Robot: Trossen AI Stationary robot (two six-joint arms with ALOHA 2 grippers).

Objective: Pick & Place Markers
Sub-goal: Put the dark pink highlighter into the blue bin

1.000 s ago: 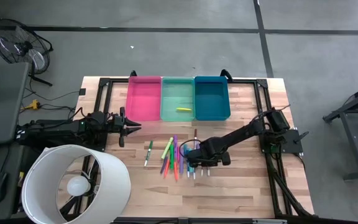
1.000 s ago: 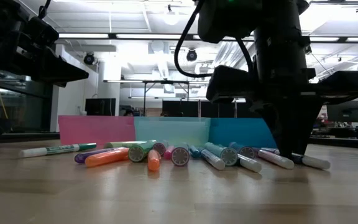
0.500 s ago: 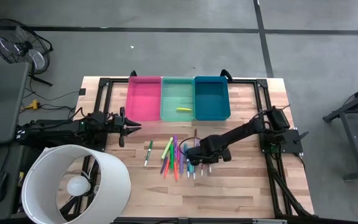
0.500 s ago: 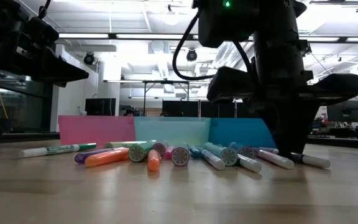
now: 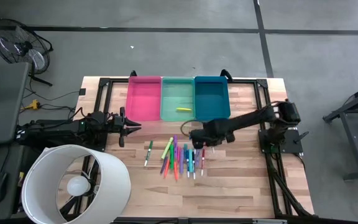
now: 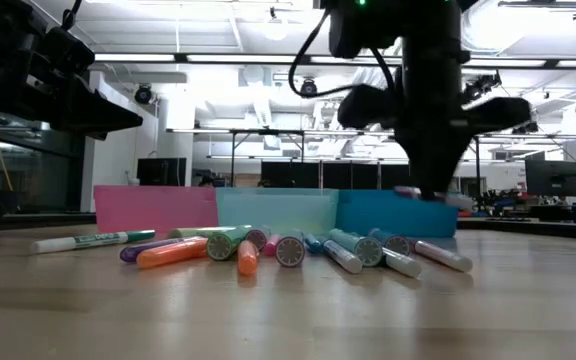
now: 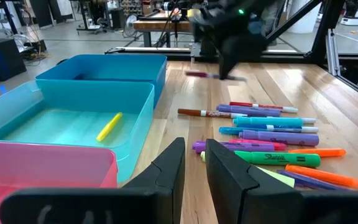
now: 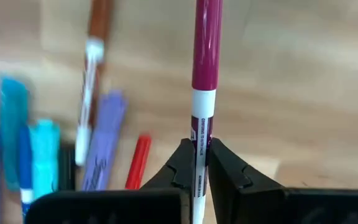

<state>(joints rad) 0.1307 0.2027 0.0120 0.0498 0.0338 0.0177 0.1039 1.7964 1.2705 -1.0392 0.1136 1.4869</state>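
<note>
Several markers [image 5: 180, 157] in mixed colours lie side by side on the wooden table, seen low on too [image 6: 288, 250]. My right gripper [image 5: 205, 134] hangs above their far right side, just in front of the blue bin [image 5: 212, 98]. It is shut on a marker with a magenta cap and white barrel [image 8: 204, 62]. A yellow marker [image 5: 183, 109] lies in the green bin [image 5: 177, 98]. My left gripper [image 7: 194, 163] waits at the table's left, fingers a narrow gap apart, holding nothing. My right gripper pinches the marker's white barrel [image 8: 199, 134] between its two fingers. The fingers come from above, pointing down, and lie across the marker. The marker [image 6: 450, 199] sits about level, lifted clear of the table.
The pink bin [image 5: 144, 98], green bin and blue bin stand in a row at the far edge. A big white lamp shade [image 5: 73, 183] covers the near left corner. Black frame rails [image 5: 263, 93] border the table.
My right gripper has risen and moved toward the far edge and the blue bin, rolling its wrist, still shut. The magenta-capped marker, which lay on the table under it, is now lifted clear. The other markers stayed put.
</note>
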